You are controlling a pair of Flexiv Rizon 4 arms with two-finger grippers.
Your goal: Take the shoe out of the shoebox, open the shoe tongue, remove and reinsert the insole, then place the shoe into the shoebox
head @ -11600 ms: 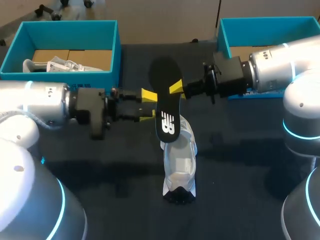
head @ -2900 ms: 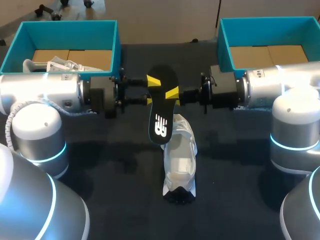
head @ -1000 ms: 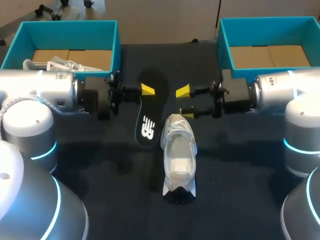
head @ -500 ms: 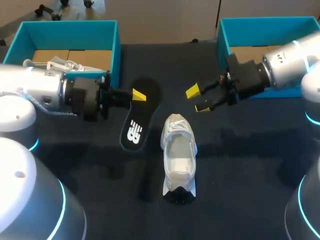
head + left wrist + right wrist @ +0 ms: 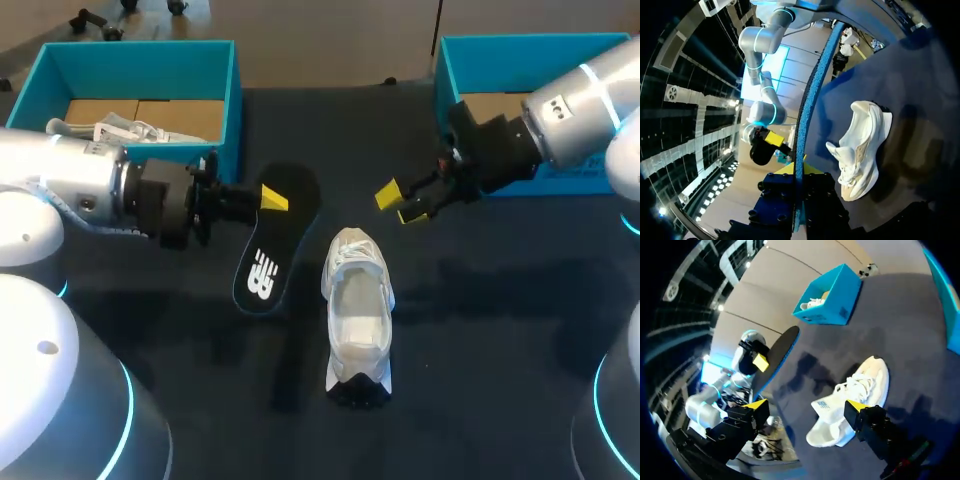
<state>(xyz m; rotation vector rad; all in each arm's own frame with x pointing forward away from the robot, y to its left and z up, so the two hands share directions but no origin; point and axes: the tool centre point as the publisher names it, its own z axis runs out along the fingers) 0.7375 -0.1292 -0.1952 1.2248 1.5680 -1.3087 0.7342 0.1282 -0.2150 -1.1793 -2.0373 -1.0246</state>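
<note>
The white shoe stands upright mid-table, its opening up. To its left my left gripper is shut on the black insole, which slants down toward the table. In the left wrist view the insole runs edge-on between the fingers of the left gripper, with the shoe beyond. My right gripper hangs open and empty, up and to the right of the shoe's toe. Its wrist view shows the right gripper spread wide above the shoe, with the insole further off.
A teal shoebox at the back left holds another white shoe. A second teal shoebox stands at the back right, behind my right arm. The dark table is bare right of the shoe.
My left gripper has carried the insole left and lower, away from the shoe. My right gripper has drawn back to the right, turned, and spread wider.
</note>
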